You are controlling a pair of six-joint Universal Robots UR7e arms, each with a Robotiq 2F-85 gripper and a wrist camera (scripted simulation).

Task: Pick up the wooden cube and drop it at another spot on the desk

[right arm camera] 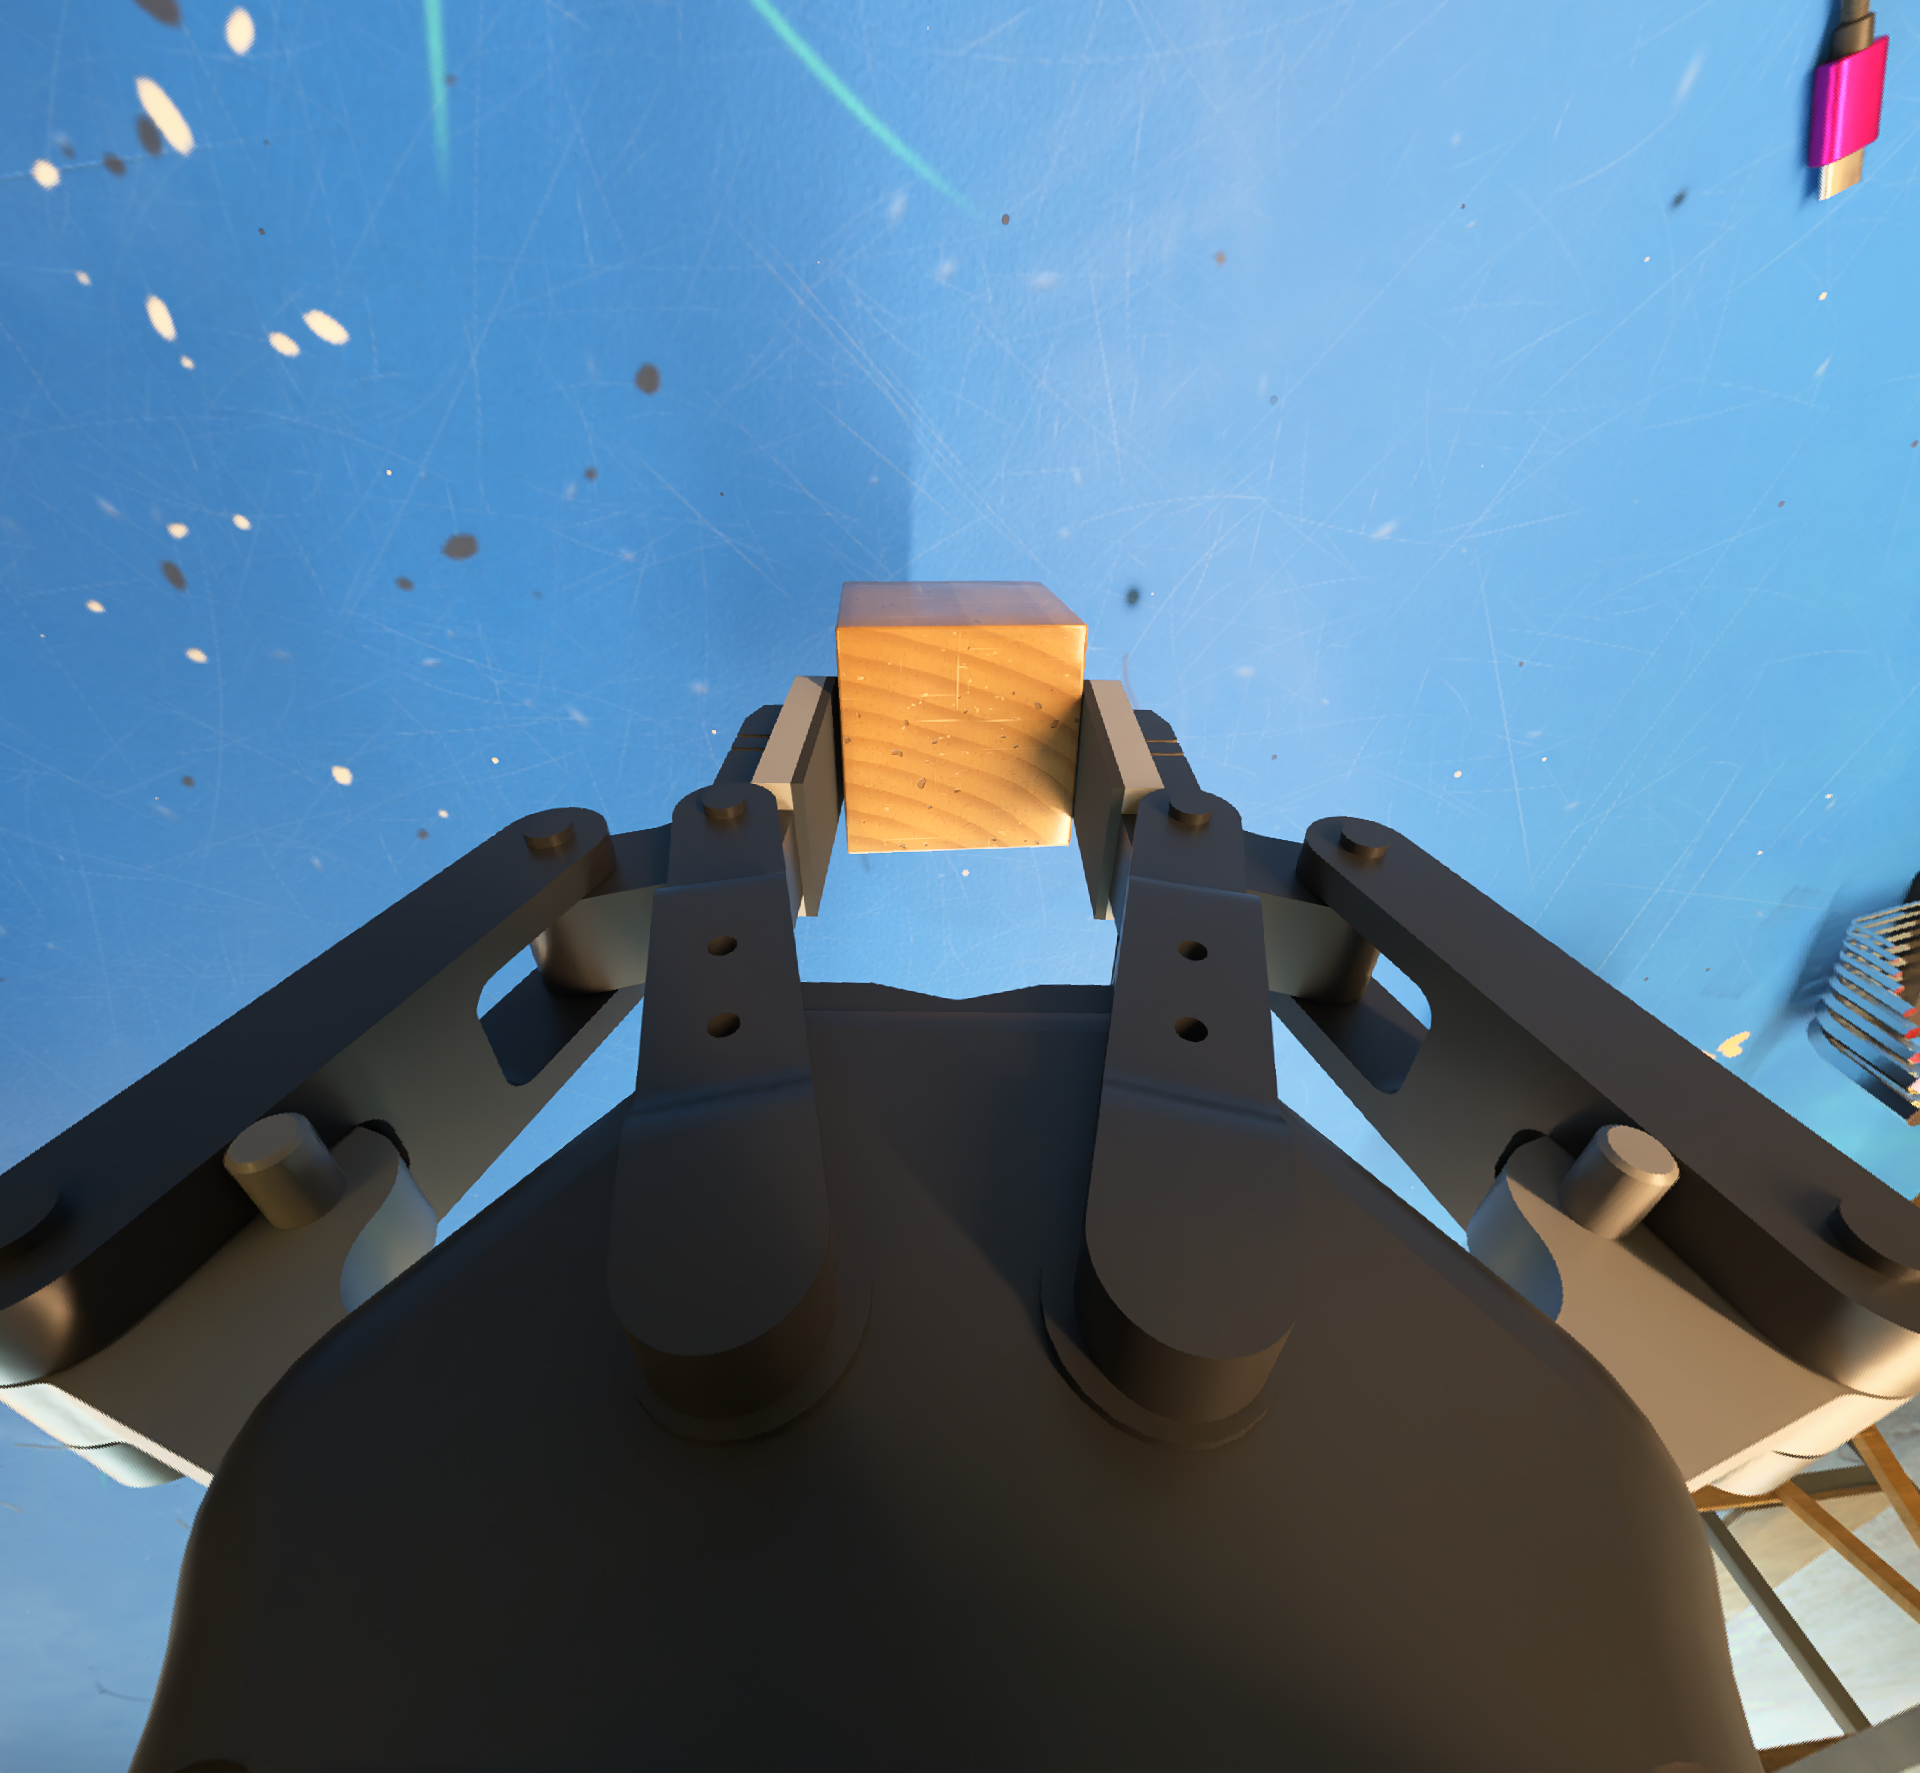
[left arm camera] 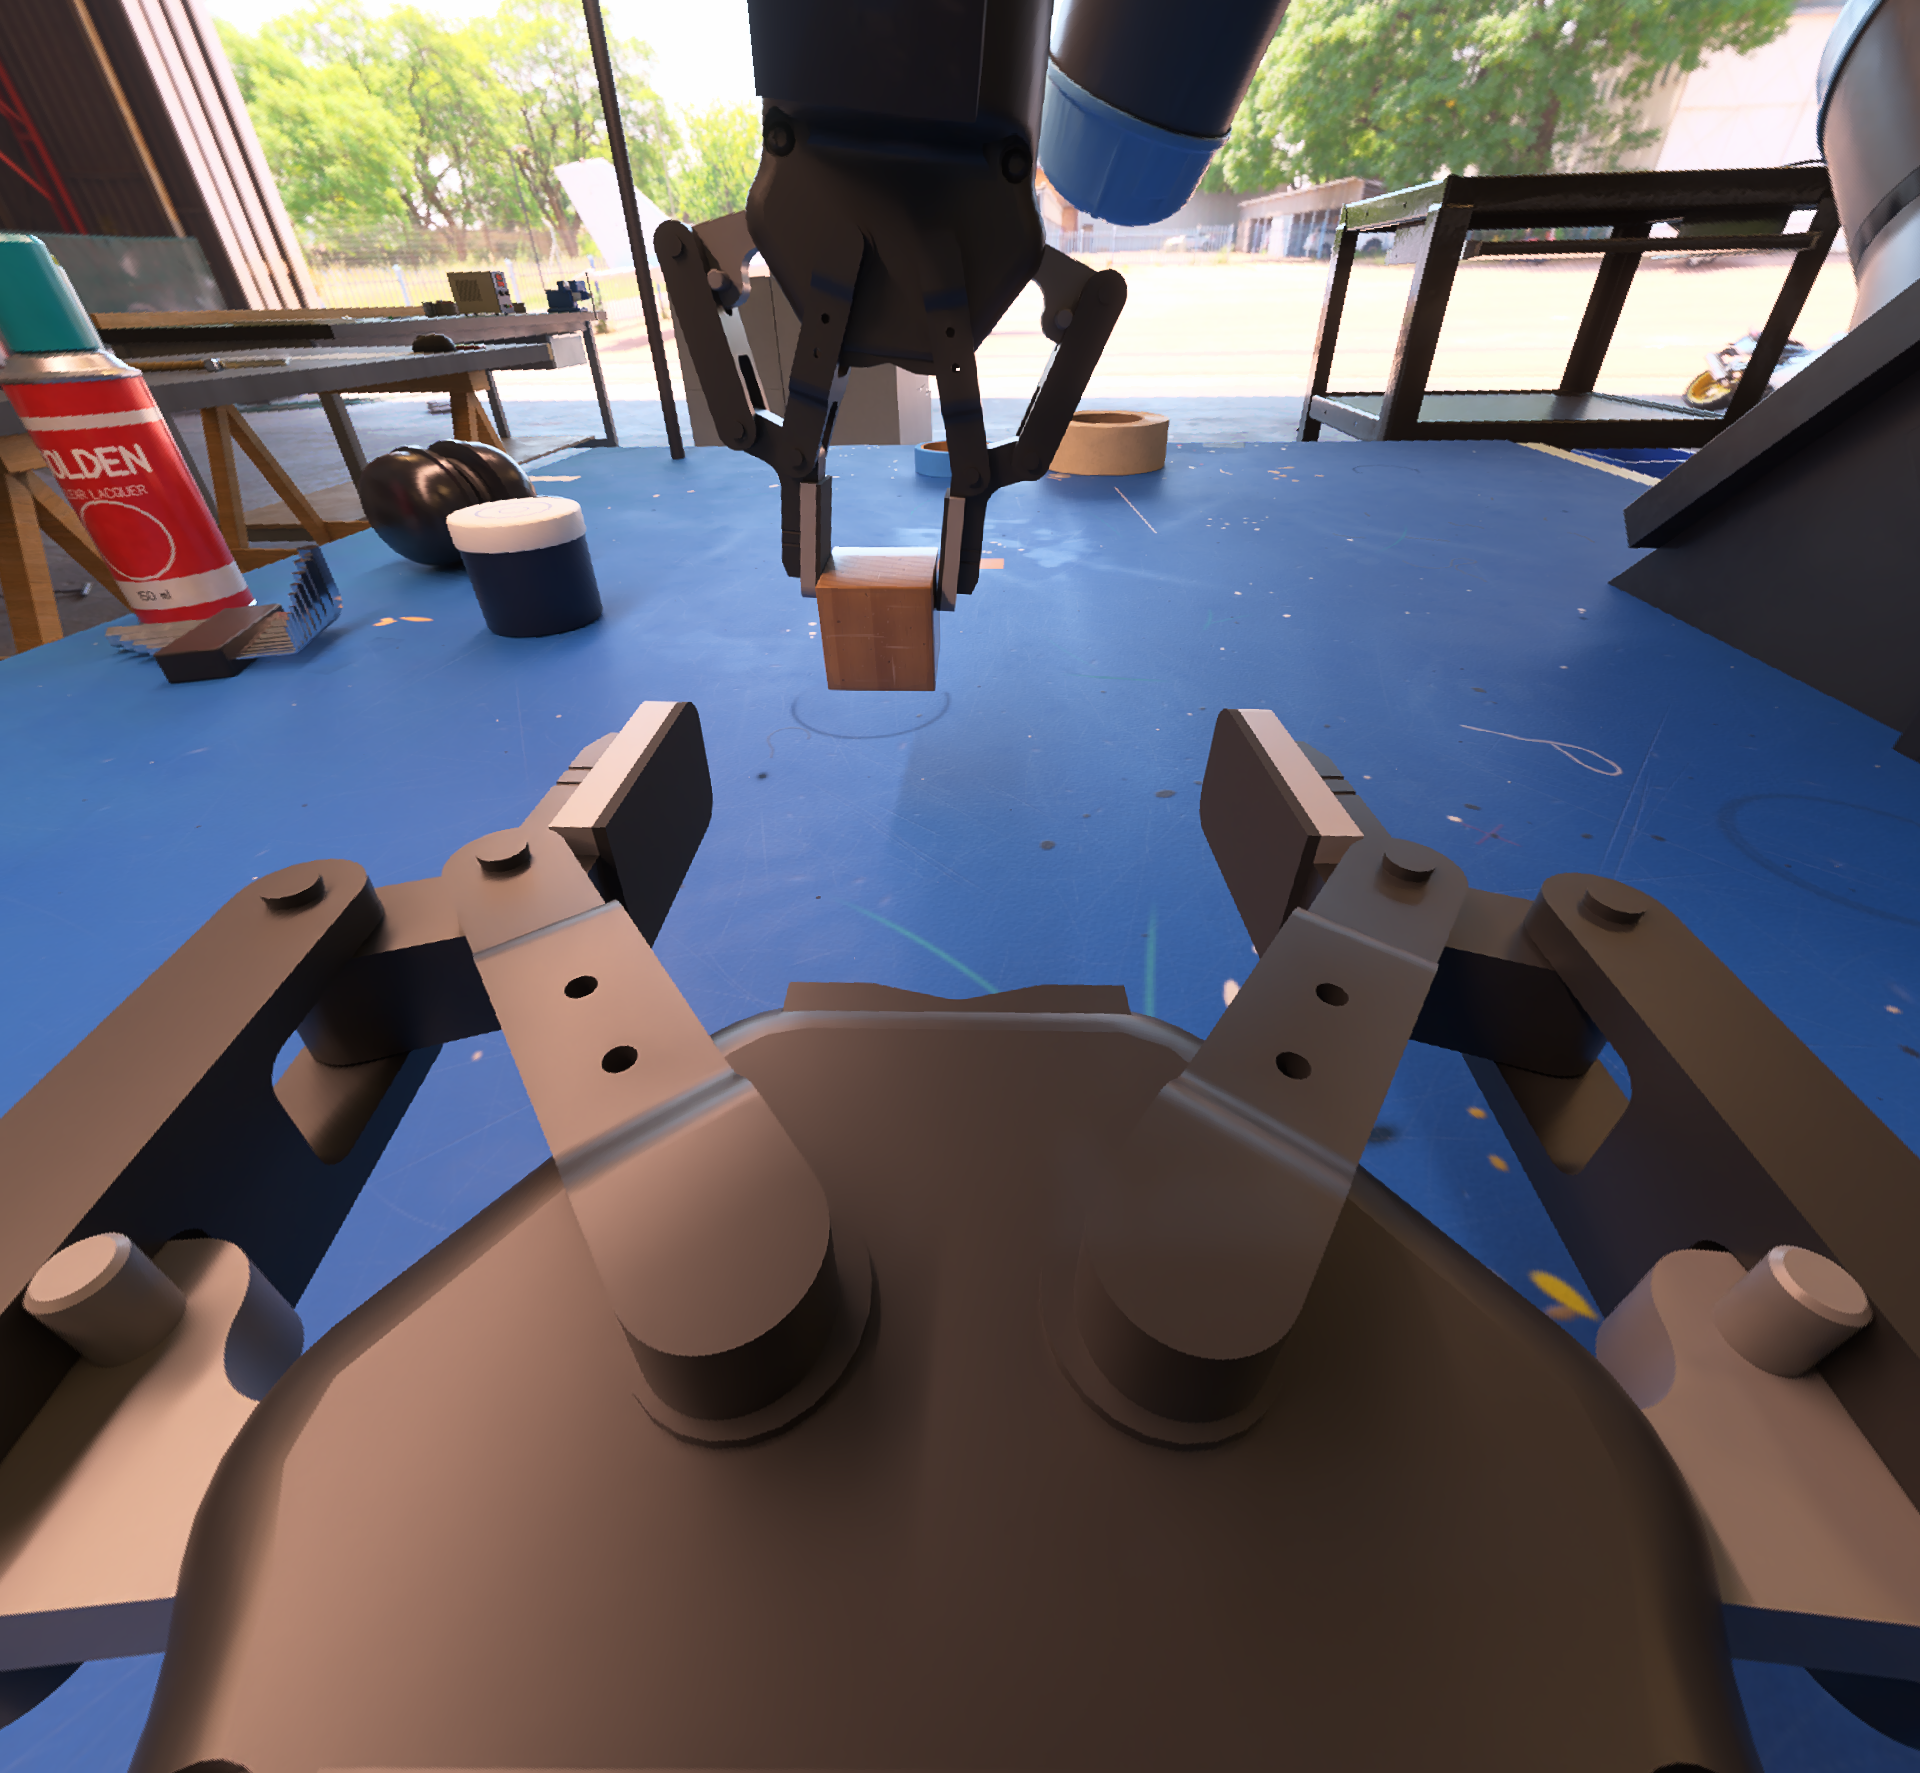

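Open-sided workshop: workbench [left arm camera: 343, 352], spray can [left arm camera: 114, 476], tape rolls [left arm camera: 1107, 442].

The worktop [left arm camera: 1351, 643] is a flat blue surface, scratched and flecked with pale and dark paint spots. Resting on it: a red spray can with a teal cap [left arm camera: 99, 466], a finned metal block [left arm camera: 249, 617], a dark-blue jar with a white lid [left arm camera: 528, 565], a black rounded object [left arm camera: 431, 492], a tan tape roll [left arm camera: 1110, 442], a smaller blue tape roll [left arm camera: 933, 459], and a magenta-sleeved cable plug [right arm camera: 1844, 108].
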